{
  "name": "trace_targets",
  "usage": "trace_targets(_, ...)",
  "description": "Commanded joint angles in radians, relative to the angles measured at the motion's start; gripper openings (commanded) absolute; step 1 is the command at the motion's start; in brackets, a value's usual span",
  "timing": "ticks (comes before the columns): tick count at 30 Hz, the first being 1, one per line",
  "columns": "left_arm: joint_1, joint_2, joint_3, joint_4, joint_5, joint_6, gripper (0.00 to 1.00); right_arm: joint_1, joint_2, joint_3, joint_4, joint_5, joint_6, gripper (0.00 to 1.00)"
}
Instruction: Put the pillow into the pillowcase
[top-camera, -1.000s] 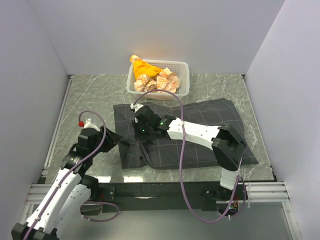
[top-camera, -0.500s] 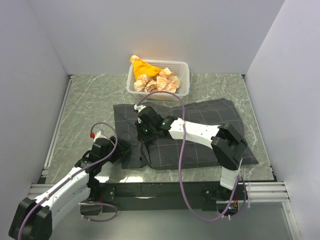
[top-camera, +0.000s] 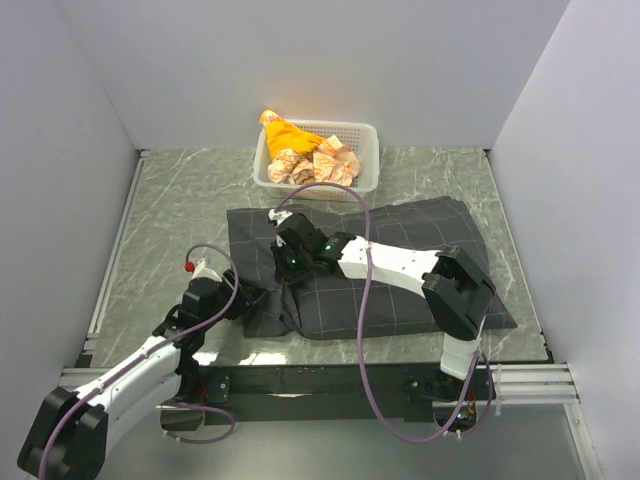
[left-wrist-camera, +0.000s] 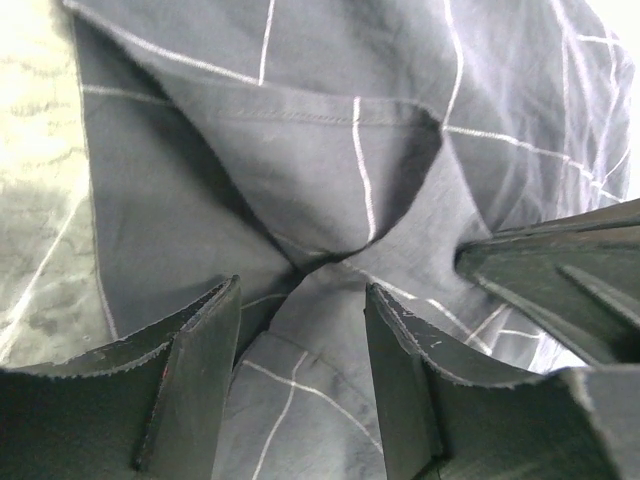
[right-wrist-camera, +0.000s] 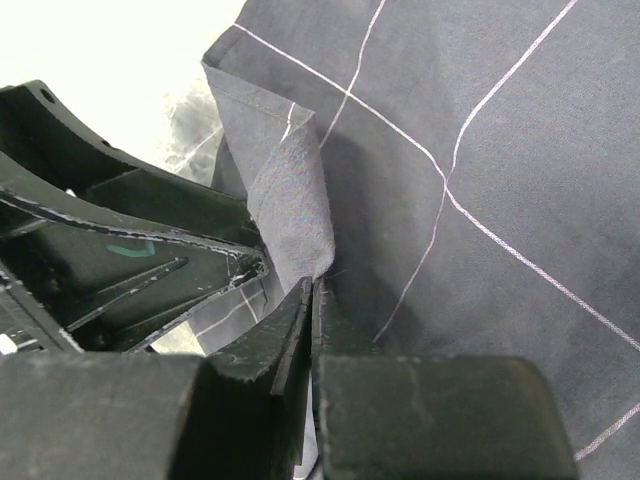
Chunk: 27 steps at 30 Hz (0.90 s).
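Observation:
The dark checked pillowcase (top-camera: 400, 270) lies flat on the marble table (top-camera: 180, 210), with its left end bunched up. My right gripper (right-wrist-camera: 312, 285) is shut on a raised fold of the pillowcase (right-wrist-camera: 290, 200) near that left end; in the top view the right gripper (top-camera: 284, 280) sits over the crumpled edge. My left gripper (left-wrist-camera: 300, 310) is open at the same edge, and loose pillowcase cloth (left-wrist-camera: 300, 170) lies between its fingers (left-wrist-camera: 195, 380). From above, the left gripper (top-camera: 252, 300) is just left of the right one. The pillow is out of view.
A white mesh basket (top-camera: 365, 135) with orange-and-white cloth bundles (top-camera: 300, 155) stands at the back, just beyond the pillowcase. White walls close in the left, back and right sides. Bare marble shows to the left of the pillowcase.
My left arm has swung down and to the right, bringing its gripper from the bare table onto the pillowcase's left edge. The right gripper has kept its hold and barely moved.

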Motion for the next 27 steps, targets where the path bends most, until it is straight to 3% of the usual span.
trace_targets(1,-0.004,-0.003,-0.022,0.050,0.039,0.031,0.57,-0.009,-0.062,0.012,0.022,-0.005,0.003,0.06)
trace_targets(18,-0.069,-0.022,-0.080,0.099,0.075,0.029,0.56,-0.014,-0.046,0.036,0.008,-0.014,0.002,0.06)
trace_targets(21,-0.073,-0.046,-0.075,0.081,0.089,0.031,0.48,-0.012,-0.043,0.036,0.010,-0.015,0.003,0.06)
trace_targets(25,-0.076,-0.097,-0.078,0.033,0.112,0.029,0.27,-0.012,-0.046,0.035,0.010,-0.015,0.002,0.06)
trace_targets(27,-0.076,-0.143,-0.083,-0.005,0.124,0.026,0.23,-0.012,-0.046,0.035,0.010,-0.015,0.002,0.07)
